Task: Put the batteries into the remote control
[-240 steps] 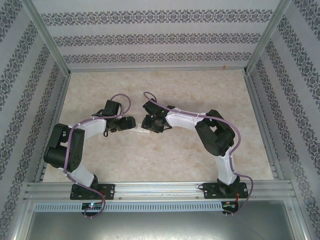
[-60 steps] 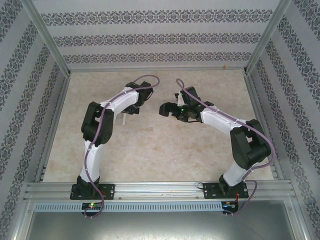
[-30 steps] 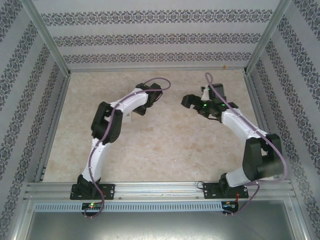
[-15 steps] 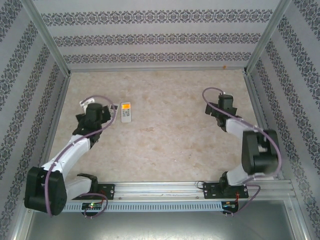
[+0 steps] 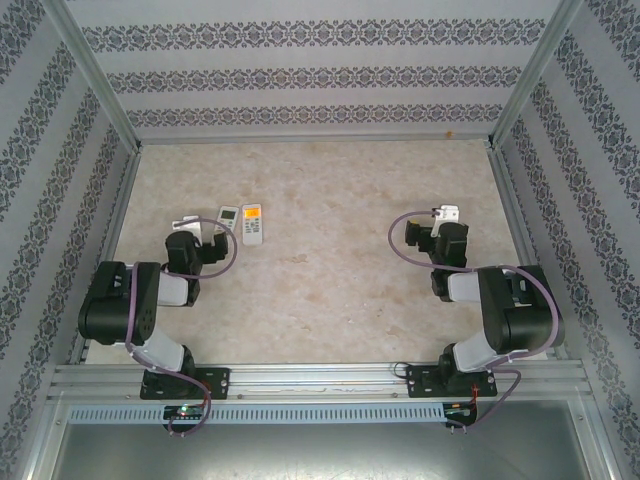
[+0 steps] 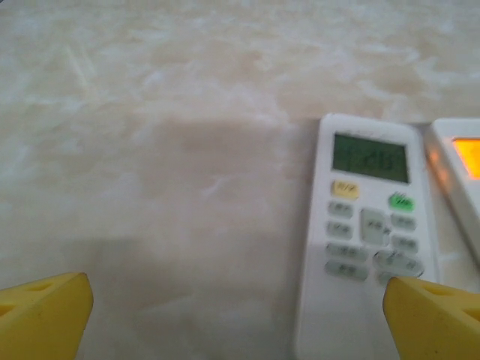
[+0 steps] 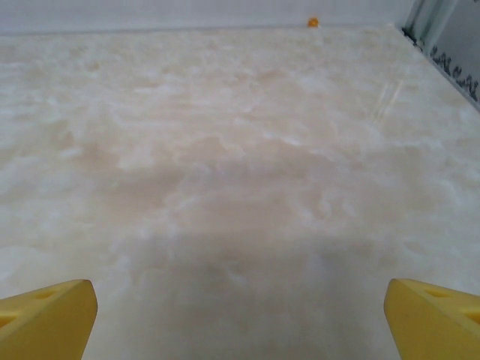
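Observation:
Two white remote controls lie side by side on the table left of centre. One has a green display; the other has an orange display. My left gripper sits low just in front of them, open, with its yellow fingertips wide apart and nothing between them. The right fingertip overlaps the near end of the green-display remote in the wrist view. My right gripper is open over bare table at the right. The batteries are out of view.
The marble-patterned table is ringed by a metal frame and patterned walls. A tiny orange speck lies at the far edge. Both arms are folded back near their bases at the near rail.
Both arms have pulled back from the middle of the table toward their bases. The left gripper has opened, and the two remotes now lie uncovered.

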Controlling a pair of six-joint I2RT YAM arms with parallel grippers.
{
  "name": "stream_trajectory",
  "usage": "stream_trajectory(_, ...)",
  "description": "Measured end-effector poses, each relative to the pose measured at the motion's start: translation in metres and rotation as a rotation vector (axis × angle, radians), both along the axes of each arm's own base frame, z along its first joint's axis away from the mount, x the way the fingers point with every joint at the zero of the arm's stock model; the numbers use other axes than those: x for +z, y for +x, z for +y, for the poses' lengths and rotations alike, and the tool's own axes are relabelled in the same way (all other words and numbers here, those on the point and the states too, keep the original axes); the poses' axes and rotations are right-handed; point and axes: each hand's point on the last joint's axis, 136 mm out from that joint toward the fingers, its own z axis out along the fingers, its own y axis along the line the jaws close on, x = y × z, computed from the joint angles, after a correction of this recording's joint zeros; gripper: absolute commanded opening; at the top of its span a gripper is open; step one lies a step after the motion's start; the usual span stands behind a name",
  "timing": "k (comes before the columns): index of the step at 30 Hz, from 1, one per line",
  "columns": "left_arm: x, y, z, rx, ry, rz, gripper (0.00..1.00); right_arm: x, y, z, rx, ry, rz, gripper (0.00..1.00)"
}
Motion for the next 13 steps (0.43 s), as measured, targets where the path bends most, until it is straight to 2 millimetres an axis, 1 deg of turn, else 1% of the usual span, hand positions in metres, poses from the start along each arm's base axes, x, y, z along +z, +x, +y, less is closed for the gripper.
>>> stream_trajectory(4, 0.012, 0.006, -0.002, -0.014, -0.002, -0.052, 1.00, 0.006, 0.002, -0.001, -0.003, -0.006, -0.024, 0.98)
stream_trajectory(9, 0.018, 0.008, -0.005, -0.028, -0.001, -0.080, 1.00, 0.006, 0.002, -0.001, 0.000, -0.012, -0.027, 0.98)
stream_trajectory(13, 0.019, 0.009, -0.008, -0.051, -0.003, -0.081, 1.00, 0.006, 0.002, -0.001, 0.001, -0.012, -0.027, 0.98)
